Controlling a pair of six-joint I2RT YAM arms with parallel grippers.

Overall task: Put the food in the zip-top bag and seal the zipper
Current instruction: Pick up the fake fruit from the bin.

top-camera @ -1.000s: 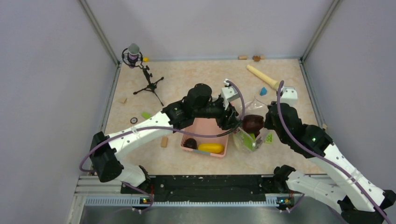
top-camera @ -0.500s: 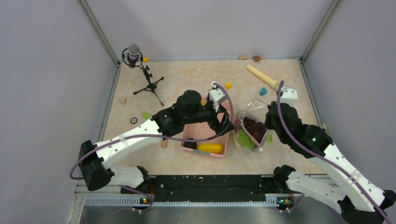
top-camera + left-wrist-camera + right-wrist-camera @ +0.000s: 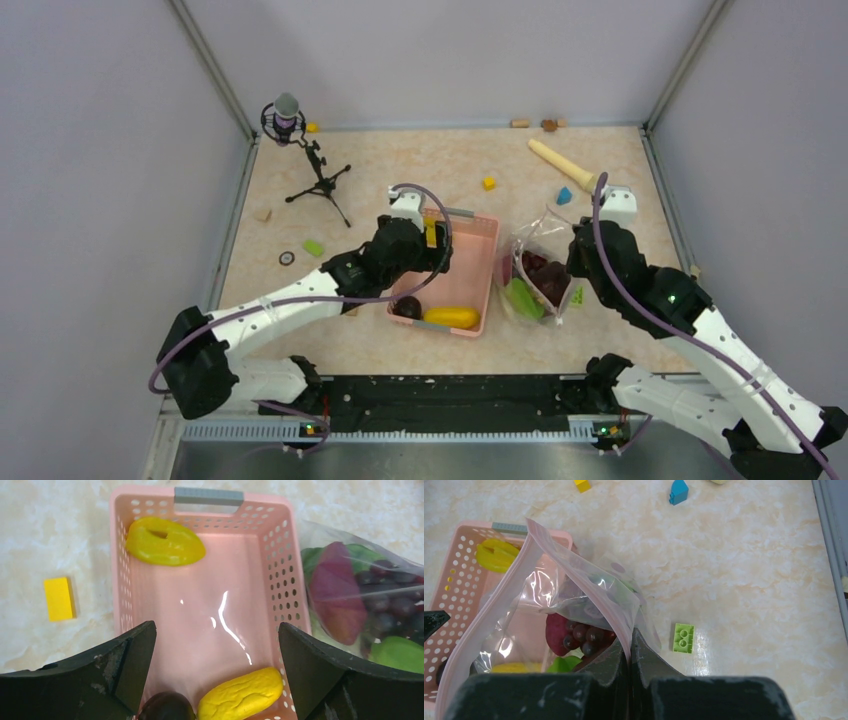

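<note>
- The zip-top bag (image 3: 545, 262) sits right of centre with its mouth lifted, just beside the right wall of the pink basket (image 3: 478, 228).
- Inside it are a magenta sweet potato (image 3: 336, 597), dark purple grapes (image 3: 395, 607) and a green piece (image 3: 400, 652).
- The right gripper (image 3: 630, 642) is pressed together on the bag's rim, pinching it at the pinkish zipper (image 3: 494, 612).
- The left gripper (image 3: 216, 630) hangs spread wide over the basket, holding nothing.
- In the basket, a yellow slice (image 3: 165, 541) lies at the far end. A bumpy yellow fruit (image 3: 240, 700) and a dark purple-brown piece (image 3: 167, 707) lie at the near end.
- A green block (image 3: 683, 637) lies right of the bag, and a rolling pin (image 3: 562, 163) lies far right.
</note>
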